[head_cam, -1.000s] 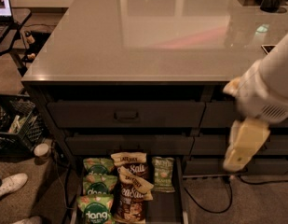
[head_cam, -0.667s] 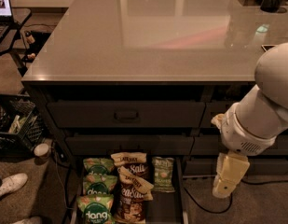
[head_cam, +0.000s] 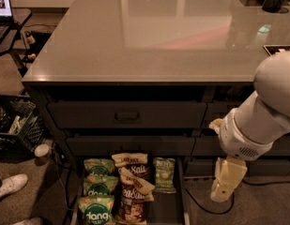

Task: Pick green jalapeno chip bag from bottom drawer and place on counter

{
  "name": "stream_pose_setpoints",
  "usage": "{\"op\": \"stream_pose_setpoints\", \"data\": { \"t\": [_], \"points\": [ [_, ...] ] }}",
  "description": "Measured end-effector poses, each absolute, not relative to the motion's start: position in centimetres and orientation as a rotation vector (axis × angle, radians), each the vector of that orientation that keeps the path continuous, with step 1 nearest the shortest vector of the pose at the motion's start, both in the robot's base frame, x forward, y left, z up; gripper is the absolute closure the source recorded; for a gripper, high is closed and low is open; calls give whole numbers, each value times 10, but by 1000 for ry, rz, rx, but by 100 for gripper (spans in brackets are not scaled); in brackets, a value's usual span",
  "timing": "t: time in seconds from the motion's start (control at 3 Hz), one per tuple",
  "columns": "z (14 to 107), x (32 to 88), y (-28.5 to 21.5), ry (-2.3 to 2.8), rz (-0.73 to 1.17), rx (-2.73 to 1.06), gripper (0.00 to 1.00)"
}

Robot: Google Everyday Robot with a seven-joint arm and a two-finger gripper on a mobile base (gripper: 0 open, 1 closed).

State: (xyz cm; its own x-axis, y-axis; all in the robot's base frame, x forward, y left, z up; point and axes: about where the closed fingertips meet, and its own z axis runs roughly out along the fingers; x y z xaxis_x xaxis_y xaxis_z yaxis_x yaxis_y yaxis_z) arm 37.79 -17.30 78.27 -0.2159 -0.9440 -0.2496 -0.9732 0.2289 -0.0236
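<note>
Tool (head_cam: pixel 223 192) outside drawer (head_cam: pixel 166 211), chip bag (head_cam: pixel 164 174) leftward (apart)

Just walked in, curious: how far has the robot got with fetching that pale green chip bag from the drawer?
Done: the bottom drawer stands open. In hand: the gripper hangs right of the drawer, touching no bag. Left: the green jalapeno chip bag lies inside, ungrasped; lifting it onto the counter is yet to come.
</note>
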Motion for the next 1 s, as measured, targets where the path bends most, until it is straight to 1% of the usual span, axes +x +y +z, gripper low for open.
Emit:
{"op": "stream_pose_setpoints", "data": {
  "t": [0.33, 1.0],
  "points": [
    [727, 374, -162, 2311, 243, -1816, 0],
    [588, 418, -134, 2338, 379, -1656, 0]
  ]
}}
